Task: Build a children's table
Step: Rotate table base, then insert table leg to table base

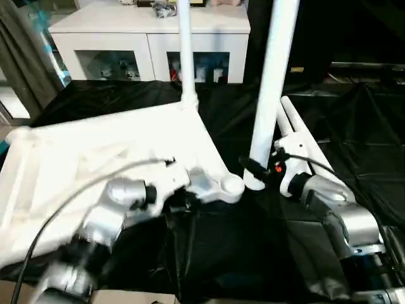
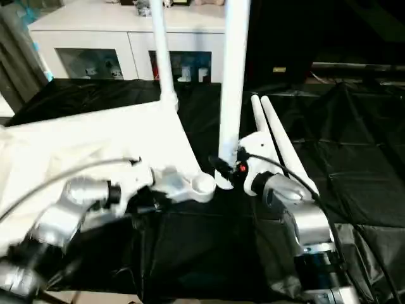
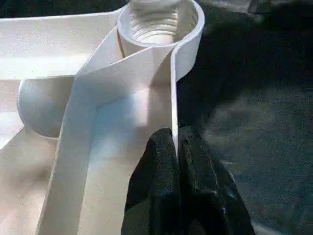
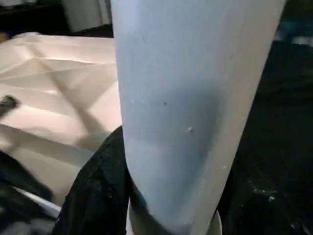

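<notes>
Head views: children's table (image 1: pixel 114 152) lies upside down on the black-draped bench (image 1: pixel 354 126), toward its left edge. One leg (image 1: pixel 185 57) stands in the far corner socket; two spare legs (image 2: pixel 278 136) lie beside it.

Left wrist view: left gripper (image 3: pixel 175 147), fingers pinched tight on the thin rim wall below the empty threaded socket (image 3: pixel 159 22).

Right wrist view: right gripper (image 4: pixel 171 205), fingers closed, clasping an upright leg (image 4: pixel 190 98).

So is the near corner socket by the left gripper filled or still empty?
Empty. The left wrist view looks into the corner socket and shows bare threads, no leg in it; the left gripper pinches the rim wall just beside it.
</notes>
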### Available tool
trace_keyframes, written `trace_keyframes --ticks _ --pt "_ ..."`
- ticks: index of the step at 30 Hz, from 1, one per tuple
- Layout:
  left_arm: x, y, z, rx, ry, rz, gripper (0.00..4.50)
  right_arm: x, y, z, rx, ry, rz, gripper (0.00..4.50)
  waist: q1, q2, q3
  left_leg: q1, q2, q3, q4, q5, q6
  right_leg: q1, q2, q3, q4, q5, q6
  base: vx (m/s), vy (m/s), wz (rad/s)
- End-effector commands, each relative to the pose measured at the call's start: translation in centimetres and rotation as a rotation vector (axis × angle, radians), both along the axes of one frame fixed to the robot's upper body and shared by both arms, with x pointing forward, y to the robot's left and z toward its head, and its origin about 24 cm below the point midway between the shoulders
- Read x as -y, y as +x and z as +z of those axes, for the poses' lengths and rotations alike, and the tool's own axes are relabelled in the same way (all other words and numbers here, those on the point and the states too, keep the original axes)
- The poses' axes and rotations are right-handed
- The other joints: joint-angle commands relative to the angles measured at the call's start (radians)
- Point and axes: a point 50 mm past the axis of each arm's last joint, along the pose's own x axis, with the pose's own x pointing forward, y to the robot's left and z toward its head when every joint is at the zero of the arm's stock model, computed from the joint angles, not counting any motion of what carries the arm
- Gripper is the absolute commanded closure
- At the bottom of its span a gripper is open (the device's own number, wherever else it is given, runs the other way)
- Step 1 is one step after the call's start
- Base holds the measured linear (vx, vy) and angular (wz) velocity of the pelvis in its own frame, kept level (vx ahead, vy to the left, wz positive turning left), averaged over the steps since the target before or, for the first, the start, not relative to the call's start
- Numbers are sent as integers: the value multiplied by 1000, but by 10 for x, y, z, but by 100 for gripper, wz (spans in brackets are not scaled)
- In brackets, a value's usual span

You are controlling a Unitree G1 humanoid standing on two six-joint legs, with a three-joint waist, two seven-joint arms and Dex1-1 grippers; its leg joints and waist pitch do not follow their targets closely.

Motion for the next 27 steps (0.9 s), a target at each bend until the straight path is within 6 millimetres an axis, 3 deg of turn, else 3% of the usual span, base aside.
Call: trace_keyframes --ticks 1,2,4,9,16,17,20,26,27 --pt "7 -11 -11 -62 -34 -40 450 -2 4 5 3 10 16 260 4 -27 -53 18 17 -6 -74 -322 35 29 -55 41 -99 -441 -142 0 0 0" --pt "6 -10 -8 -61 -30 -38 422 -3 5 6 5 10 21 260 5 -23 -52 18 18 -6 -75 -312 33 28 -55 42 -99 -438 -139 0 0 0" --pt "3 -7 -5 -63 -20 -27 393 -4 6 7 7 9 29 260 7 -25 -52 16 17 -6 -76 -312 28 28 -54 40 -96 -436 -135 0 0 0" --pt "-3 -2 3 -40 30 -37 360 -8 6 8 4 8 66 260 8 -26 -53 13 19 -8 -79 -301 22 30 -53 41 -91 -367 -148 0 0 0" --pt "-6 4 7 -39 59 -64 360 -10 5 7 3 11 79 260 8 -27 -55 13 16 -5 -77 -285 22 34 -53 42 -87 -326 -165 0 0 0" --pt "-7 7 8 -37 60 -60 360 -10 5 7 3 11 85 260 9 -21 -55 13 17 -6 -77 -290 19 34 -54 42 -86 -334 -165 0 0 0" --pt "-7 11 11 -26 54 -51 360 -11 5 8 4 16 100 260 8 -21 -55 14 17 -6 -77 -297 14 35 -53 42 -88 -329 -168 0 0 0" --pt "-6 12 11 -36 46 -64 414 -13 3 5 -5 16 109 260 7 -16 -57 14 17 -7 -76 -298 11 37 -52 41 -84 -293 -186 0 0 0" --pt "-7 11 10 -39 51 -70 422 -14 3 4 -8 16 109 260 7 -11 -57 15 17 -8 -77 -303 10 37 -53 41 -84 -297 -188 0 0 0"
